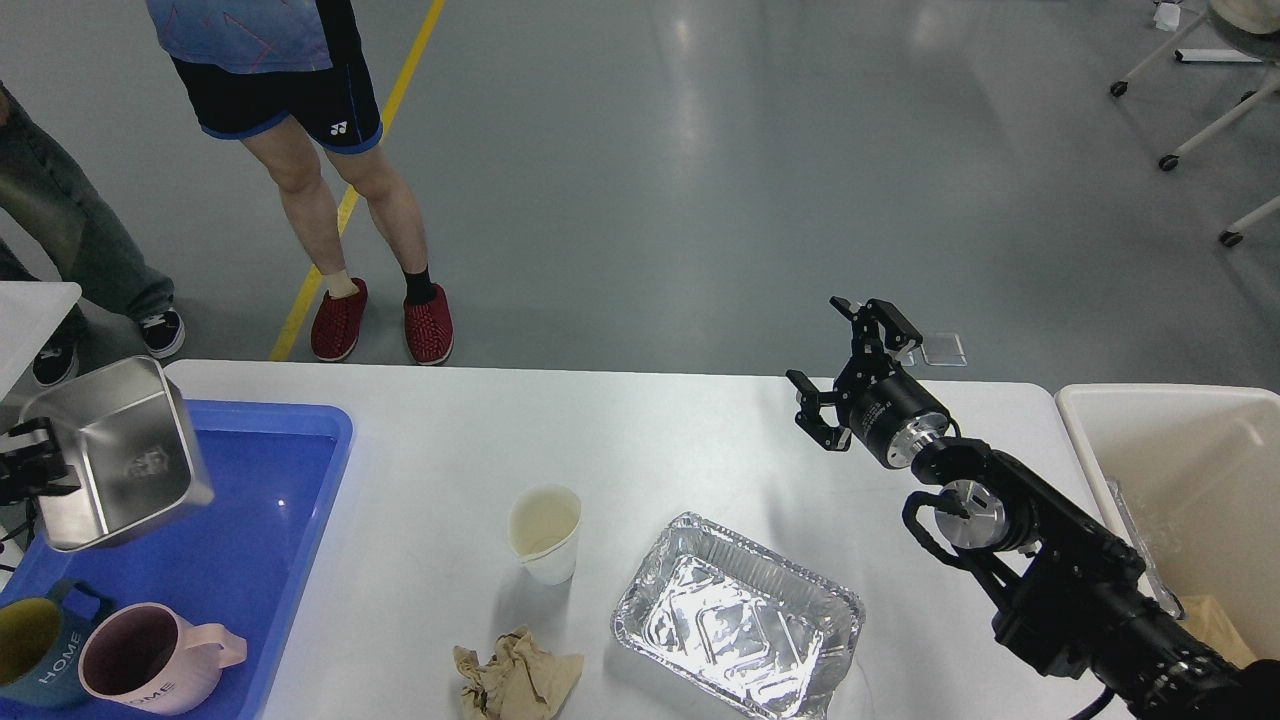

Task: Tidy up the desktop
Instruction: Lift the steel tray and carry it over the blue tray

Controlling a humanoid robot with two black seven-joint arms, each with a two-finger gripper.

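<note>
The white desktop (640, 430) spans the view. My left gripper (38, 462) at the far left edge is shut on the rim of a steel lunch-box tray (120, 465), held tilted in the air over the blue tray (262, 510). My right gripper (850, 365) hangs open above the far right part of the desktop, holding nothing. On the desktop stand a white paper cup (545, 533), an empty foil pan (738, 617) and a crumpled brown paper (517, 677).
In the blue tray's near corner sit a pink mug (155, 655) and a dark teal mug (35, 645). A beige bin (1180, 480) stands at the right end. Two people stand beyond the far left edge.
</note>
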